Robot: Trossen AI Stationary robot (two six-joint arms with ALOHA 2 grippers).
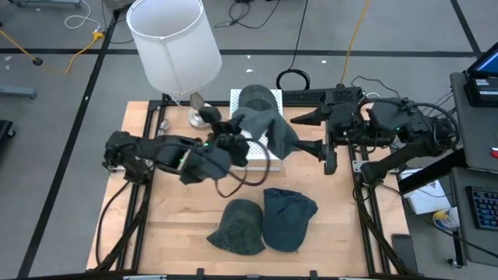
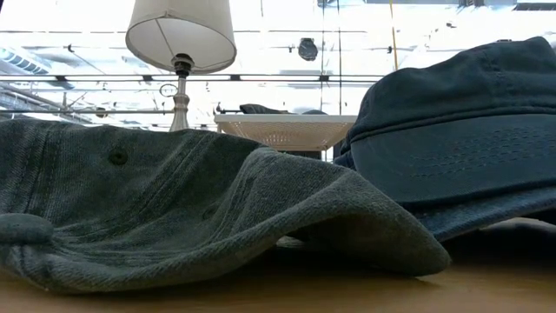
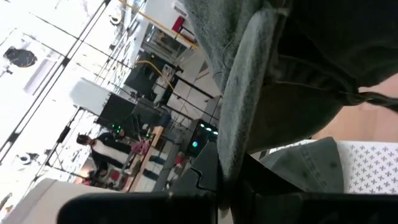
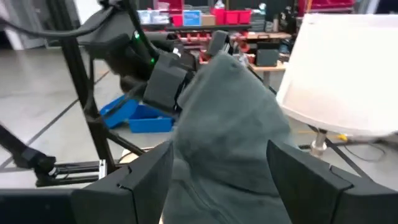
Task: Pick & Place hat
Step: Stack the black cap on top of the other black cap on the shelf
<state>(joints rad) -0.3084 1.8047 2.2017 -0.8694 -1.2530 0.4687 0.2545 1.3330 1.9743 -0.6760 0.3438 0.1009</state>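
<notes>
From above, the left gripper (image 1: 233, 128) is mostly in plain view – its fingers pinch together on the raised grey-green hat (image 1: 268, 124), a soft, limp cap that droops over the white patterned tray (image 1: 253, 152). The lamp (image 1: 173, 43), with its smooth white drum shade, stands at the table's back left. Right of the hat, the right gripper (image 1: 311, 132) has its dark fingers spread wide either side of the fabric. Near the front edge lie a faded grey cap (image 1: 237, 227) and a blue cap (image 1: 288, 218), touching.
</notes>
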